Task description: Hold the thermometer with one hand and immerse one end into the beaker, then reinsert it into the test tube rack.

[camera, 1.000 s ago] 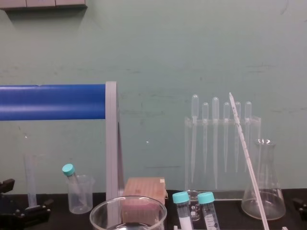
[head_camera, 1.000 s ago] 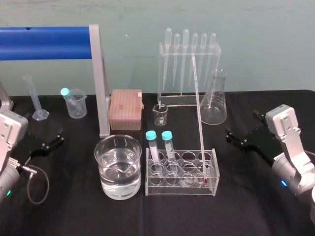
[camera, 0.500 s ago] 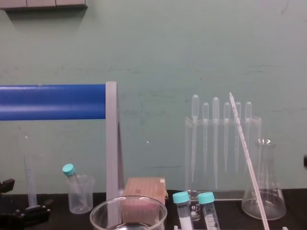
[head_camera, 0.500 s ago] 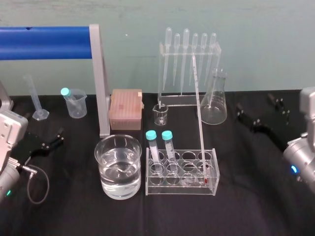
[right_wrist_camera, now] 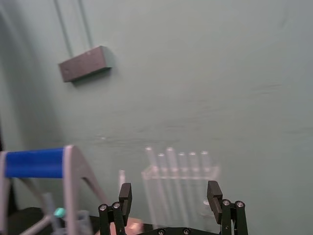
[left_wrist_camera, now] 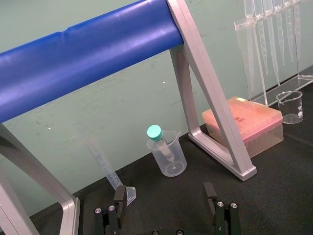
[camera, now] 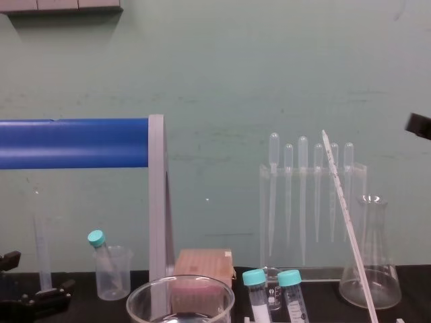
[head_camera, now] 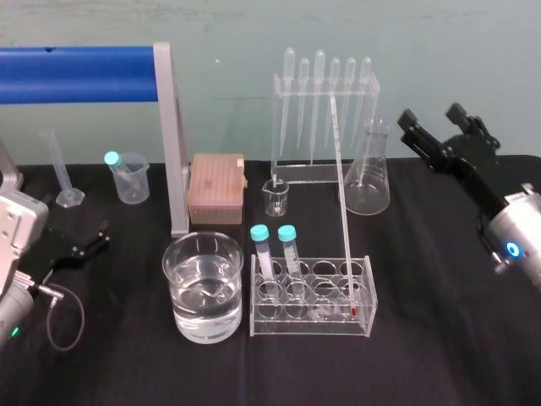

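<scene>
Nothing is done yet, I judge: the thermometer leans in the test tube rack, the beaker just left of that rack, my right pincer wide and empty above its right, seemingly out of reach, my left pincer open, well left.

A black-clothed table carries a wide clear glass beaker of water just beside a clear acrylic test tube rack. Behind them stand a pink tip box, small glass beaker, clear pipette stand, conical glass flask, plastic cup and slim measuring cylinder.
</scene>
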You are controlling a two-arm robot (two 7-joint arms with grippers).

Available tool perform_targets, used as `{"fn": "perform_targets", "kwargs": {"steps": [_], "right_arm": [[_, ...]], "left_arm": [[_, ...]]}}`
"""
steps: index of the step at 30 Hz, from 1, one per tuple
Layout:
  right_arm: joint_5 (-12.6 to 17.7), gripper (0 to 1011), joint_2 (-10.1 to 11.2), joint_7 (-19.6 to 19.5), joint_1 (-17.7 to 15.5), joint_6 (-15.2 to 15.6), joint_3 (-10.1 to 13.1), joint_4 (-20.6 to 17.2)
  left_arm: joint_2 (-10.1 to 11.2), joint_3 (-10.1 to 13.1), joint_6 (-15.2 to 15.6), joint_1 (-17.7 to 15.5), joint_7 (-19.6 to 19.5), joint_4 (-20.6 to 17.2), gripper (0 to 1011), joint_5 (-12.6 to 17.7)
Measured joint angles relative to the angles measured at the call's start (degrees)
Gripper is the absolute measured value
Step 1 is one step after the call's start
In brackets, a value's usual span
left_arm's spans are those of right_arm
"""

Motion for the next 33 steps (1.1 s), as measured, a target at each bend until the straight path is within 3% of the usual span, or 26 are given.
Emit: {"fn": "perform_targets", "kwargs": {"steps": [9,19,25,33], "right_arm": [[3.6,1003,-1.7,4.7,4.8,6.8,-1.4,1.9],[6.5,1003,-2.2,6.9,10.6,15.7,-5.1,5.5],[7.1,1003,-2.0,6.3,12.9,18.9,-7.2,7.7],[7.1,1003,-2.2,5.1,14.9,20.8,-9.3,10.3]], "left_arm": [[0.0,0.0,0.0,0.0,0.0,0.0,1008,0.0],[0.0,0.0,0.0,0.0,0.0,0.0,1008,0.0],[0.0,0.0,0.0,0.0,0.0,0.0,1008,0.0],[0.0,0.0,0.0,0.0,0.0,0.0,1008,0.0]]}}
